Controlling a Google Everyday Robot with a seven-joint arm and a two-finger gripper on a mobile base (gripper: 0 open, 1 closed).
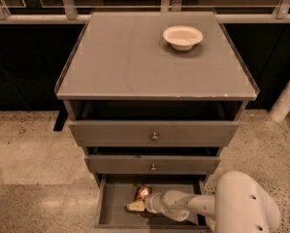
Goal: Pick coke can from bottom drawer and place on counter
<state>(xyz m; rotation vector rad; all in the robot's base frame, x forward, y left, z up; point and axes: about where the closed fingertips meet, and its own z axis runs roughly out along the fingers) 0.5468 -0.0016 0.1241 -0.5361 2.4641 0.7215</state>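
The bottom drawer (116, 205) is pulled open at the foot of the grey cabinet. The coke can (143, 191), small and red-orange, lies on the drawer floor near the middle, toward the back. My gripper (136, 206) reaches into the drawer from the right on its white arm. Its pale tip sits just in front of the can and slightly left of it, very close to it. The counter (135, 57) is the flat grey top of the cabinet, high above the drawer.
A white bowl (183, 36) stands on the counter at the back right. Two upper drawers with round knobs (154, 137) overhang the open drawer, both slightly ajar. Speckled floor lies on both sides. A white post (286, 101) stands at the right.
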